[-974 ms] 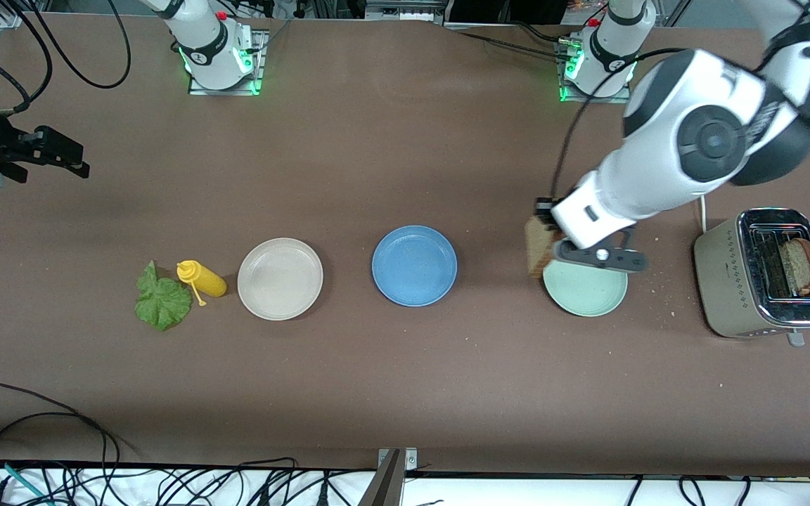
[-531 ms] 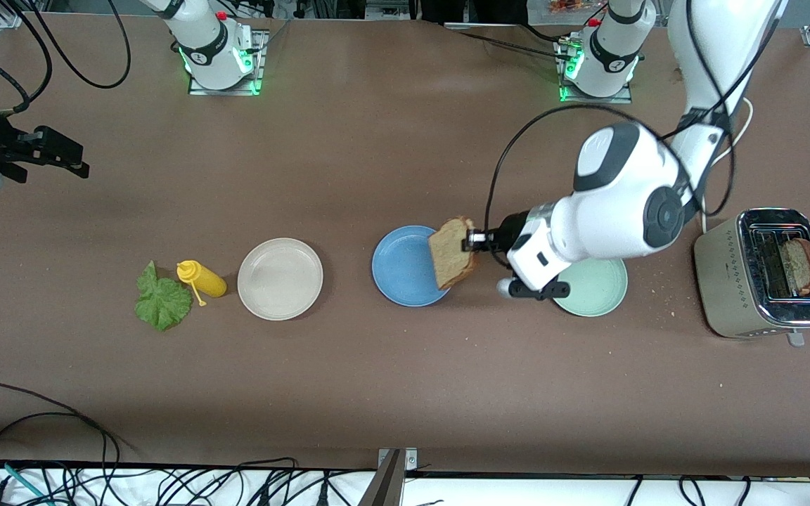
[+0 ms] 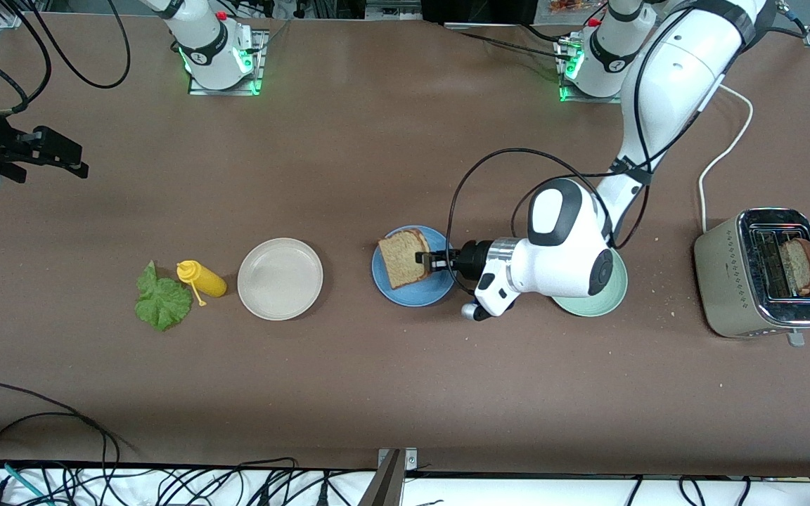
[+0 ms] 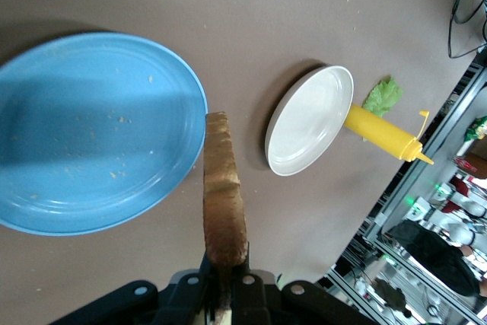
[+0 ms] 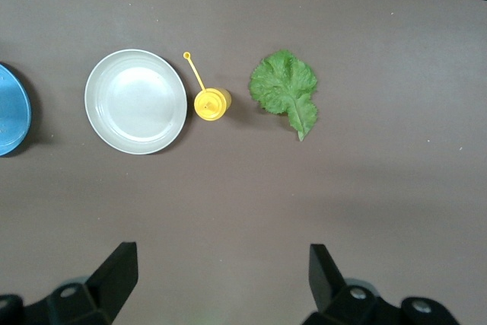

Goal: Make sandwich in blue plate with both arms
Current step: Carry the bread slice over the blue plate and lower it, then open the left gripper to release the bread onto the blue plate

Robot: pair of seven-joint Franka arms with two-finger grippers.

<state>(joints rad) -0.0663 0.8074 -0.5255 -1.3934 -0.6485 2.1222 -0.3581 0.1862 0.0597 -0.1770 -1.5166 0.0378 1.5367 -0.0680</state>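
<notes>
Now over the blue plate (image 3: 413,266), no longer by the green plate (image 3: 612,299): left tool (image 3: 425,258) clamped on bread slice (image 3: 403,258), ready for release. Right tool (image 5: 221,275) waiting, spread wide, above lettuce (image 3: 161,302).

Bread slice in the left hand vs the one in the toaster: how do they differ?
The tan, brown-crusted bread slice is gripped at one edge by the left hand, over the round blue plastic plate. The other bread slice stands in a slot of the silver toaster, only its top showing. Both are brown-crusted.
</notes>
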